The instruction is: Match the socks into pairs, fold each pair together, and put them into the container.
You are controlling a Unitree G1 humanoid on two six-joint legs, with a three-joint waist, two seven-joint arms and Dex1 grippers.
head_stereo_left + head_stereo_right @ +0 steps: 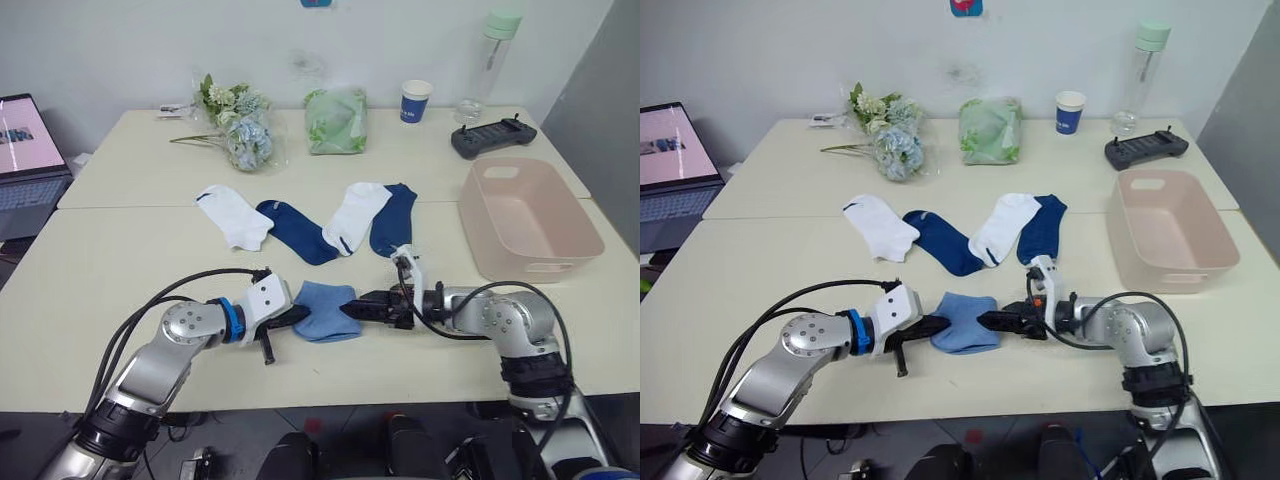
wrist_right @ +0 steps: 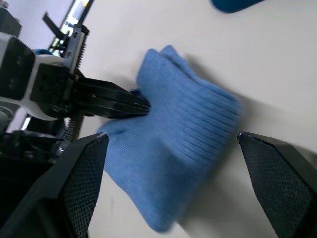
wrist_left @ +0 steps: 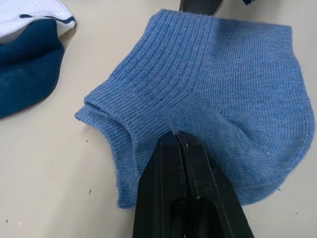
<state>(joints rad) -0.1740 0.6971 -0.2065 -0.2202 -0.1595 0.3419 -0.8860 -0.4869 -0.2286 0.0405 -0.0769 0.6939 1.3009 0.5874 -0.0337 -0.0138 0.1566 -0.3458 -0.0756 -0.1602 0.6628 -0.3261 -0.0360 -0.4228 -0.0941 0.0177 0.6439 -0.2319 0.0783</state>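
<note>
The left claw (image 1: 298, 317) is pinched shut on one edge of the light blue pair (image 1: 326, 310), two socks stacked and lying folded on the near part of the surface (image 1: 120, 260). The right claw (image 1: 352, 309), its fingers spread wide in its wrist view, sits at the opposite edge with the fabric between them, not yet clamped. The folding step for this first pair looks nearly finished; next the right claw would need to close on the bundle so it stays together during the carry. Beyond lie two white socks (image 1: 233, 216) and two navy socks (image 1: 297, 231), alternating and unmatched. The pink container (image 1: 530, 220) waits empty, off to the right.
</note>
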